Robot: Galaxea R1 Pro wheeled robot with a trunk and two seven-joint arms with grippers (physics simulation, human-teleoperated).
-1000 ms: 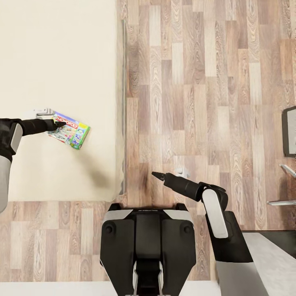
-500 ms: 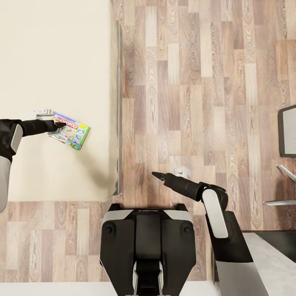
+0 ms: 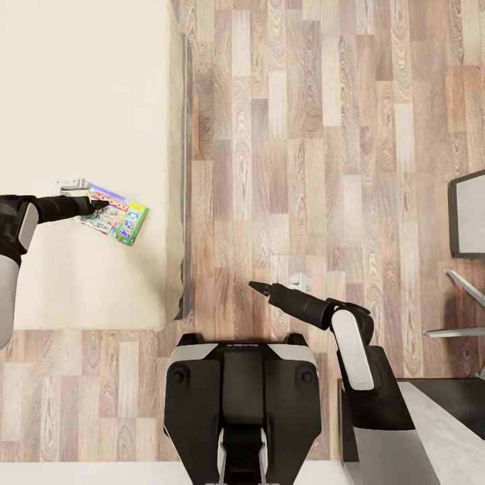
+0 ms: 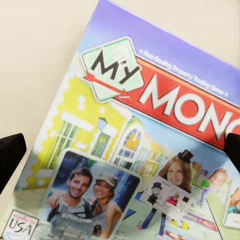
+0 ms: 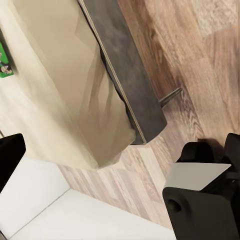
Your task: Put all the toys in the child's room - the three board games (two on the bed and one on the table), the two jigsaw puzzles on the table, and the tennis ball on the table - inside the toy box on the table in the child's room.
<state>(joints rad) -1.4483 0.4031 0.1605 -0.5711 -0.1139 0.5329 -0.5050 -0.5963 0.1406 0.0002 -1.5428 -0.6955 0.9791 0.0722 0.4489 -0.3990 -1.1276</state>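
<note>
A green-and-white "Monopoly" board game (image 3: 118,217) hangs a little above the beige bed (image 3: 87,101), casting a shadow on the mattress. My left gripper (image 3: 96,203) is shut on the box's near end. In the left wrist view the printed lid (image 4: 145,150) spans the space between the two dark fingertips (image 4: 10,156). My right gripper (image 3: 256,287) hovers open over the wood floor with nothing in it. Its wrist view looks at the bed's corner (image 5: 70,105) and a green sliver of the box (image 5: 5,62).
The bed's dark side rail (image 3: 183,168) runs beside the plank floor (image 3: 323,135). A dark-framed grey chair (image 3: 467,214) with metal legs (image 3: 461,286) stands at the right. A light grey table corner (image 3: 441,424) shows at the bottom right, next to my base (image 3: 242,384).
The whole picture has shifted: bed and floor slide left and the chair comes further in, so the camera has moved right. Both arms and the held box keep their places in the view.
</note>
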